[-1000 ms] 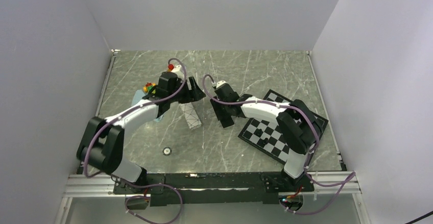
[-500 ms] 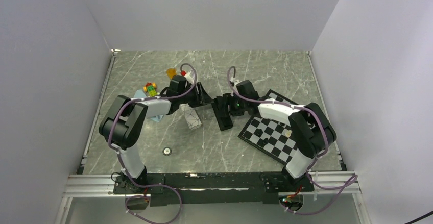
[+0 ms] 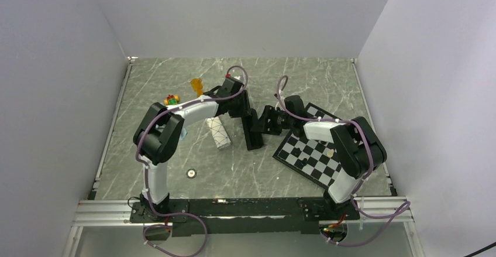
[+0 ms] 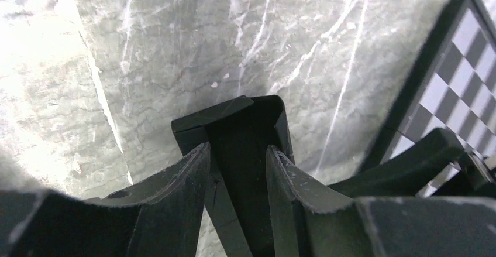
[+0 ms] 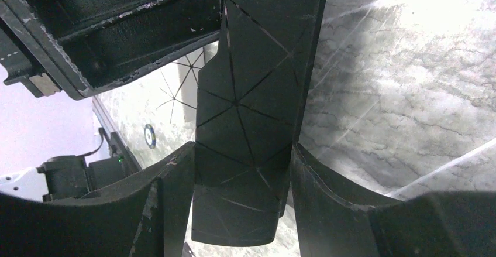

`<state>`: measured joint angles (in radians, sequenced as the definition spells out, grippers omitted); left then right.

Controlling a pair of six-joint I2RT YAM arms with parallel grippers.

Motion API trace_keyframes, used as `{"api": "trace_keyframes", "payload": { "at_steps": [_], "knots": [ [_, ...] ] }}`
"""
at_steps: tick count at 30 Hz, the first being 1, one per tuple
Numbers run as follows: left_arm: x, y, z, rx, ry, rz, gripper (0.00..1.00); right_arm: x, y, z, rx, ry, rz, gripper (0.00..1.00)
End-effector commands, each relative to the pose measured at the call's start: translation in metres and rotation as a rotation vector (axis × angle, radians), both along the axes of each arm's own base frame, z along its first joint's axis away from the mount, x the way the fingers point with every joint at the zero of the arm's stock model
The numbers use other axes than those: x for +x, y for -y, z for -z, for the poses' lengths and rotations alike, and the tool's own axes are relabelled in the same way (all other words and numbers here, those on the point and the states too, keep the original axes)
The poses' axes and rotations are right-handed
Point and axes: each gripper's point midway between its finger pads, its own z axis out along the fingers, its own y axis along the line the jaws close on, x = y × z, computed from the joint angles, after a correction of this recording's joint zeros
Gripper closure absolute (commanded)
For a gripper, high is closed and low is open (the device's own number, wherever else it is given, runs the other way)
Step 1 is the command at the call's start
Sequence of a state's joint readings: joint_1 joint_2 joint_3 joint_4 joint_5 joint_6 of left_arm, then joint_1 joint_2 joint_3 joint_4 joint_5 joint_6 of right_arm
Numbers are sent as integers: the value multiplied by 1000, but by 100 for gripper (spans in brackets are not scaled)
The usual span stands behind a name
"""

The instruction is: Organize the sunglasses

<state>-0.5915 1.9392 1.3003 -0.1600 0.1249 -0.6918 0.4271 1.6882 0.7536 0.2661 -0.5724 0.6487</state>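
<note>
A check board lies near on the table. Just past it, the right claw squeezes the sides of the black case. The left claw straddles the case's far end. A white case lies beside it. Farther back, the orange sunglasses sit well apart from both claws.

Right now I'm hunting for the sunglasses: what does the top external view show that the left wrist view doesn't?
Only top external: the orange sunglasses, the white case, a small toy. Only left wrist: the left end effector straddling the end of the black case, close up. Both: that case and the chessboard.
</note>
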Motion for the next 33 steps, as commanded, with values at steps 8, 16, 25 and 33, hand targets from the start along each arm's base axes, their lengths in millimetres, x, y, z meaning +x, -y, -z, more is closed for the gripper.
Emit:
{"api": "trace_keyframes", "payload": {
  "at_steps": [8,16,25,33],
  "knots": [
    [-20,-37,49,327,-146,-94,53,16,10,-19,161,17,81,47],
    [-23,-35,58,361,-161,-72,55,24,32,-9,45,13,166,34],
    [-22,-36,52,353,-134,-66,57,48,102,12,-335,38,438,31],
    [-19,-30,46,333,-111,-41,57,51,97,17,-347,37,391,39]
  ]
}}
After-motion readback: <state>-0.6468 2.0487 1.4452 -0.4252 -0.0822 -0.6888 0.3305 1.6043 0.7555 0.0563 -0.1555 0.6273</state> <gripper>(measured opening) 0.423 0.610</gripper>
